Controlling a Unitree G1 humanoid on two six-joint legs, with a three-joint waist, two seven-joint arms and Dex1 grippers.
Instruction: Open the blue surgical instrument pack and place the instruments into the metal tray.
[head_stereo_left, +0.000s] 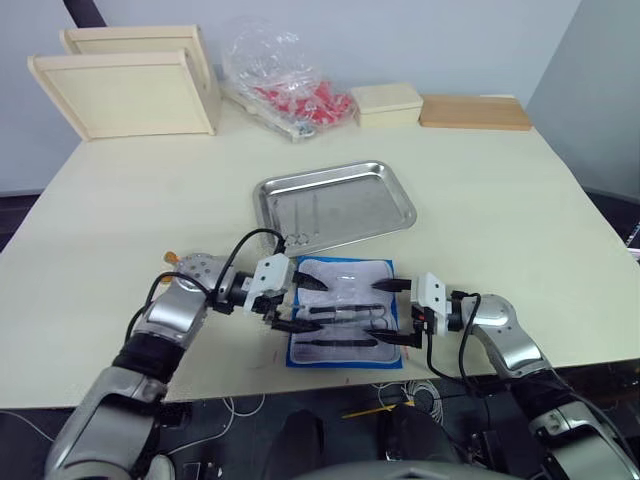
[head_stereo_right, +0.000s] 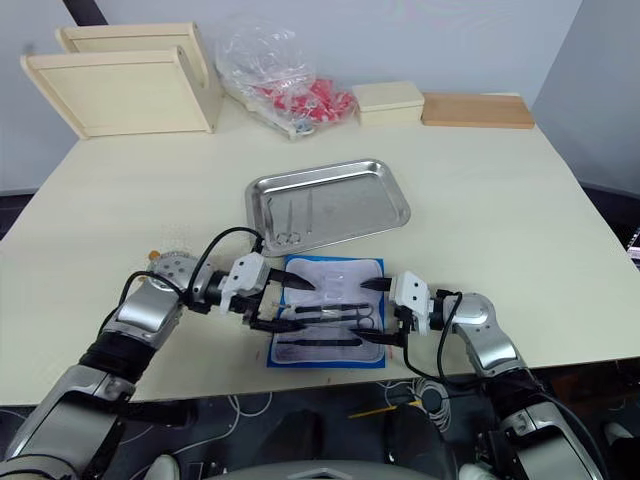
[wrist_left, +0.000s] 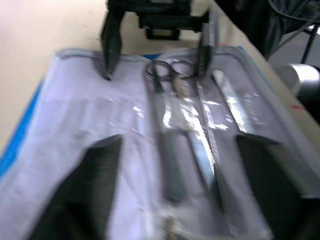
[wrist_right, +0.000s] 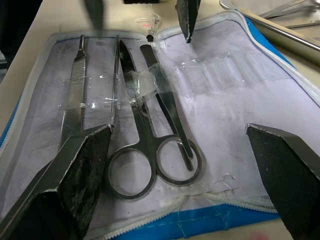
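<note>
Both the left gripper (head_stereo_left: 297, 302) and right gripper (head_stereo_left: 397, 312) hang spread and empty over the open blue surgical instrument pack (head_stereo_left: 344, 357) just before the metal tray (head_stereo_left: 385, 216) — its instruments (wrist_right: 150, 150) look thin, stiff, slippery; likely best pinched at the ring handles.

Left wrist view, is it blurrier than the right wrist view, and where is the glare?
Yes: the left wrist view is smeared, the scissors soft-edged, with bright glare on the clear sleeves. The right wrist view is crisp, the scissors sharply outlined on the open blue surgical instrument pack, with faint sleeve glints.
</note>
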